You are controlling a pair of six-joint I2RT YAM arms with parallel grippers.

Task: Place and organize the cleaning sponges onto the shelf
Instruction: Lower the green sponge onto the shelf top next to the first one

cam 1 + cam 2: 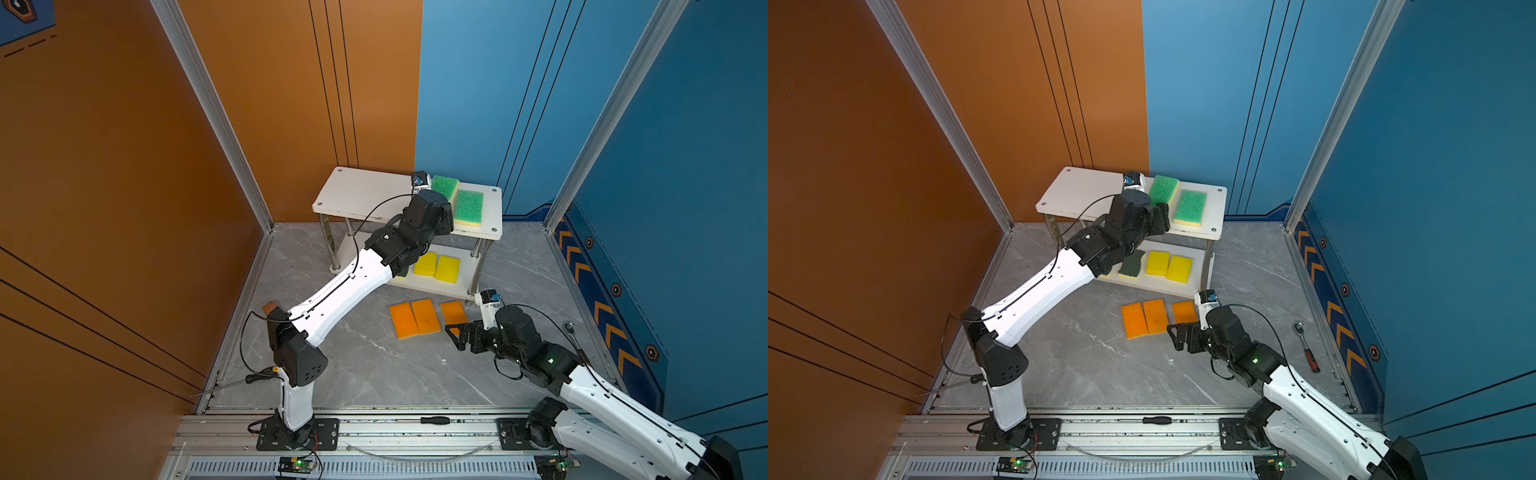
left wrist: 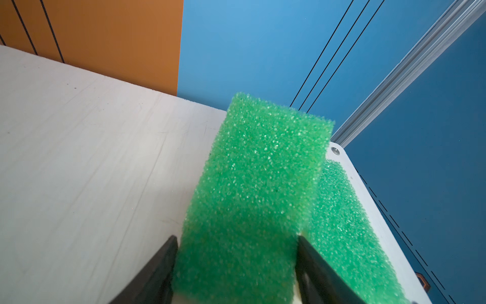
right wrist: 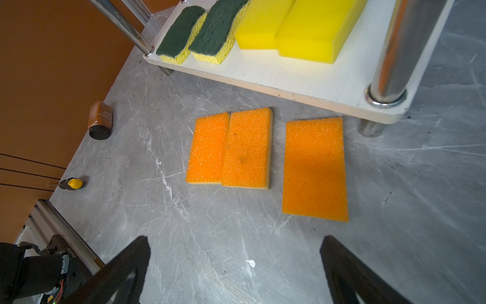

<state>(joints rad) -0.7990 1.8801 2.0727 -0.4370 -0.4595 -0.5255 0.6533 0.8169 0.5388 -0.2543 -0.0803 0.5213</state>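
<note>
Grey marbled counter [image 1: 374,374] runs back from the aluminium rail [image 1: 395,432]. Right on the rail, a black-handled screwdriver [image 1: 434,420] lies lengthwise. Just past the rail's left end in both top views, a yellow-and-black screwdriver [image 1: 262,376] points its shaft at the orange wall [image 1: 104,166]. Farther back from the rail, a small brown block [image 3: 101,119] with a dark cap. Well beyond the rail's right end, a red-gripped ratchet wrench [image 1: 1307,347] lies beside the blue wall [image 1: 1453,208].

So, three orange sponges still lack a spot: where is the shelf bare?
Top board: bare from its left edge to the light-green sponges on the right. Lower board: crowded, dark-green sponges and yellow sponges in a row; only a bare front strip and bare ends.
</note>
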